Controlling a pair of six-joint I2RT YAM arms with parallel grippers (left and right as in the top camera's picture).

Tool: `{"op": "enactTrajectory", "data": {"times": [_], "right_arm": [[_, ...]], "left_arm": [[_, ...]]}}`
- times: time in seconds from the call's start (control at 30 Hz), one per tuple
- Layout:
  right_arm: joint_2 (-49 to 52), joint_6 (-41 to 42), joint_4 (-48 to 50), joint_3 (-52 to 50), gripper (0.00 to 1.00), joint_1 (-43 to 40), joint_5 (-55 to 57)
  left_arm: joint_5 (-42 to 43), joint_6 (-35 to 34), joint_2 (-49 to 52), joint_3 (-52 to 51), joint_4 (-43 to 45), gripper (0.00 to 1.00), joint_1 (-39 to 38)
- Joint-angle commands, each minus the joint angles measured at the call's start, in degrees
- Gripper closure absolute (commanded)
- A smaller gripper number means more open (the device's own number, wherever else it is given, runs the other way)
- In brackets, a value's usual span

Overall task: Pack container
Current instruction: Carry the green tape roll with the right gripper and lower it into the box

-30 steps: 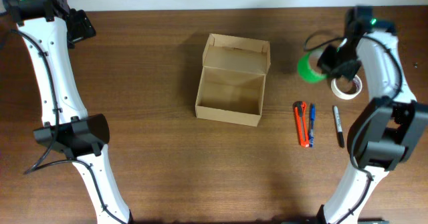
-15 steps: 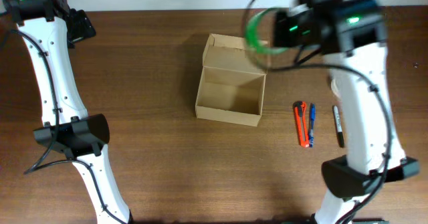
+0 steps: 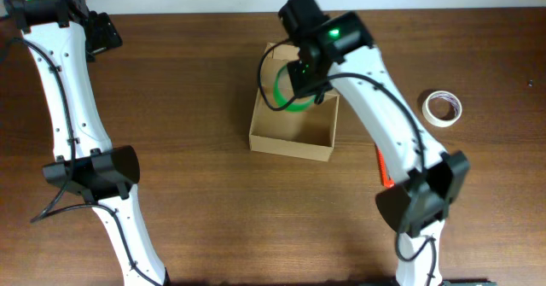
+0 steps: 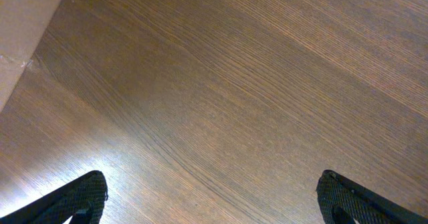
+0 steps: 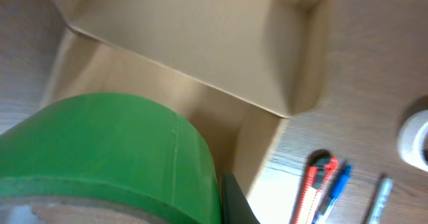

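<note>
Here the right gripper [image 3: 297,79] clamps the green roll of tape [image 3: 286,91] over the open tan cardboard container [image 3: 288,146] mid-way across the wooden table [image 3: 196,175], likely to drop it inside. The left gripper [image 4: 214,200] hangs wide open, well apart.

We see the right pincer [image 3: 300,79] above the open container [image 3: 288,146], with the tape roll [image 3: 286,94] in its grip over the container's inside. On the worktop [image 3: 196,201] to the pincer's right lie a cutter [image 5: 315,184], pen [image 5: 336,182] and marker [image 5: 378,196] side by side, and farther off a second tape roll [image 3: 443,107].
</note>
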Motion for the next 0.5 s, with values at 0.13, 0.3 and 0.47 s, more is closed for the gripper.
{"op": "enactTrajectory", "data": {"times": [0.13,0.3,0.47], "right_arm": [[6.21,-3.67,1.95,-3.04,0.97,1.33,-7.23],[8.37,-3.65,3.96,-3.04,0.96,2.08,-6.97],[10.27,-3.67,5.31,-3.10,0.97,2.01,-6.88]], "left_arm": [[0.39,0.66,-2.27,-0.20,-0.17,0.00,0.20],[0.42,0.66,-2.27,-0.20,-0.17,0.00,0.20],[0.42,0.66,-2.27,-0.20,-0.17,0.00,0.20]]}}
